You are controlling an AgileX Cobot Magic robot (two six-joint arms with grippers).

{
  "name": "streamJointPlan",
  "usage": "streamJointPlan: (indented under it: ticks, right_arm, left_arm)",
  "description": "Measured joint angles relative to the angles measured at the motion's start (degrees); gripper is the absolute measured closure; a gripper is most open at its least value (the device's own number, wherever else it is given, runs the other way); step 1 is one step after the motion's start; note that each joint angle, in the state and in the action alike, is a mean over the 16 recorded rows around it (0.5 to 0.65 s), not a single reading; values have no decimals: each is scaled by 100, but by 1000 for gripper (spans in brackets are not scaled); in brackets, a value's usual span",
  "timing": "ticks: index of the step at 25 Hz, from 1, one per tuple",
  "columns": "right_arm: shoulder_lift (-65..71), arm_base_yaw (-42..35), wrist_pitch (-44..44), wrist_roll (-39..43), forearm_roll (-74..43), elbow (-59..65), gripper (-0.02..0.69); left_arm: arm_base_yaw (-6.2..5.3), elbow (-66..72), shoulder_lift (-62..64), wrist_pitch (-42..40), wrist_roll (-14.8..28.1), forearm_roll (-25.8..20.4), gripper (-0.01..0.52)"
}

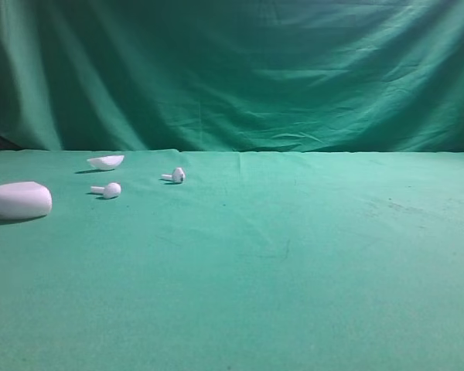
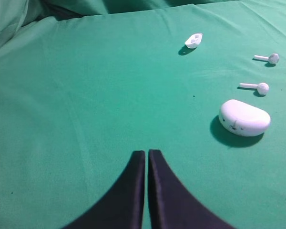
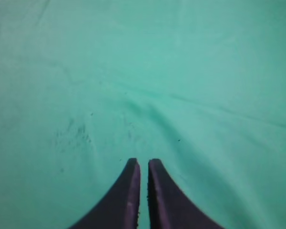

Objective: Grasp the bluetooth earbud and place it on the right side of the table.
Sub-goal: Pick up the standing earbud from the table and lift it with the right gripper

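Two small white bluetooth earbuds lie on the green table point(image 1: 294, 270) at the left: one earbud point(image 1: 107, 189) point(image 2: 257, 87) near the case, the other earbud point(image 1: 175, 175) point(image 2: 269, 58) further along. In the left wrist view my left gripper point(image 2: 147, 153) is shut and empty, well to the left of and nearer than the earbuds. My right gripper point(image 3: 143, 162) is shut with a thin slit between its tips, nothing in it, over bare cloth. Neither gripper shows in the exterior high view.
A large white oval case point(image 1: 17, 200) point(image 2: 244, 118) sits at the far left. A shallow white shell piece point(image 1: 106, 161) point(image 2: 194, 40) lies behind the earbuds. A green curtain point(image 1: 240, 69) hangs at the back.
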Motion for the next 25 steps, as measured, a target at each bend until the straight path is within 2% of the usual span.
streamJointPlan:
  ticks: [7,17,21,25]
  right_arm:
    - [2179,746,869,-673,173,-1699,616]
    - [4913,1817,1704,-999,288,-4441,612]
    - [5913,2039,1930,-1077,426,-5477,565]
    - [6815,2159,2079,-1125,581,-6396,473]
  left_arm:
    - [0,0,0,0,0,0,514]
    - [0,0,0,0,0,0,514]
    - [0,0,0,0,0,0,514]
    - [0,0,0,0,0,0,514]
